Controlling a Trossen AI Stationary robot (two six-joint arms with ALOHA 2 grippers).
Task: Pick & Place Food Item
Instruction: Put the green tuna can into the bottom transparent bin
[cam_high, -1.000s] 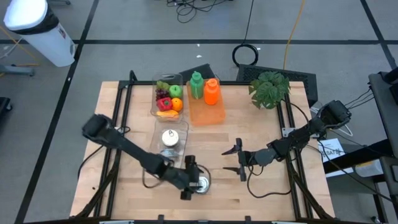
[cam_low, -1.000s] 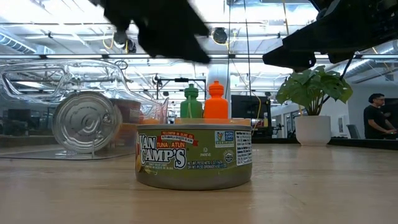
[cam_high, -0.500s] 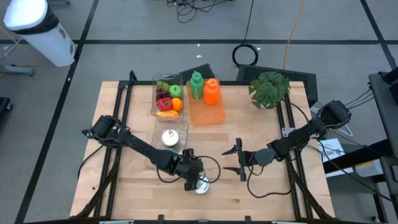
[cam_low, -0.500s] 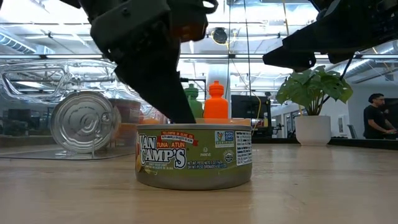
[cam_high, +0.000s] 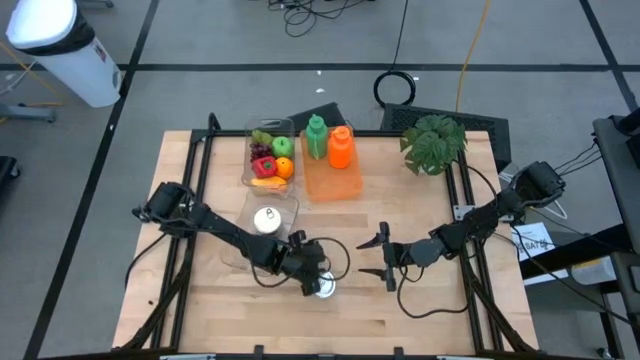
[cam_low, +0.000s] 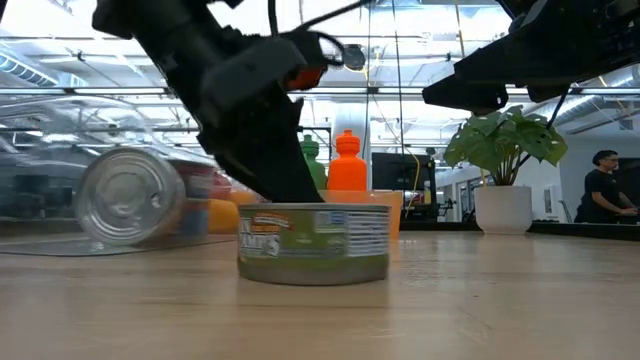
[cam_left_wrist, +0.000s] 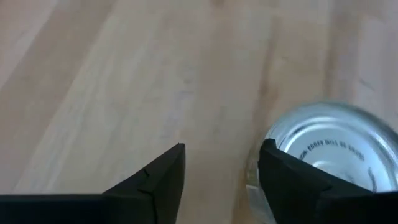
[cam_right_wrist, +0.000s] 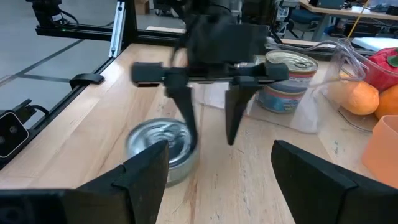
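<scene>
While the tuna can (cam_low: 313, 244) sits flat on the wooden table (cam_high: 430, 310), we record the scene as follows.

Tuna can: lower centre of the high view (cam_high: 323, 290), low and round, green-labelled, silver lid up; in the left wrist view (cam_left_wrist: 329, 155) we see the lid just beside one finger, outside the gap.

Left gripper: we find it at the lower centre of the high view (cam_high: 312, 279), over the can's far left edge; in the low view (cam_low: 280, 150) it reaches down to the can's upper left rim. We see its fingers (cam_left_wrist: 292, 180) apart with bare wood between them, holding nothing.

Right gripper: centre right of the high view (cam_high: 383, 255), above the table and just to the right of the can; we see its fingers (cam_right_wrist: 146, 171) spread wide, holding nothing.

Second can: we spot it on its side in a clear tray (cam_high: 285, 203) left of centre in the high view (cam_high: 266, 220), silver end showing at the left of the low view (cam_low: 125, 196).

Fruit container: upper centre of the high view (cam_high: 271, 155), holding mixed toy fruit.

Bottles: green bottle (cam_high: 316, 137) and orange bottle (cam_high: 340, 146) upright in an orange bin (cam_high: 335, 182).

Potted plant: upper right corner of the table (cam_high: 433, 142).

Person: far right edge of the low view (cam_low: 603, 185), beyond the table.
</scene>
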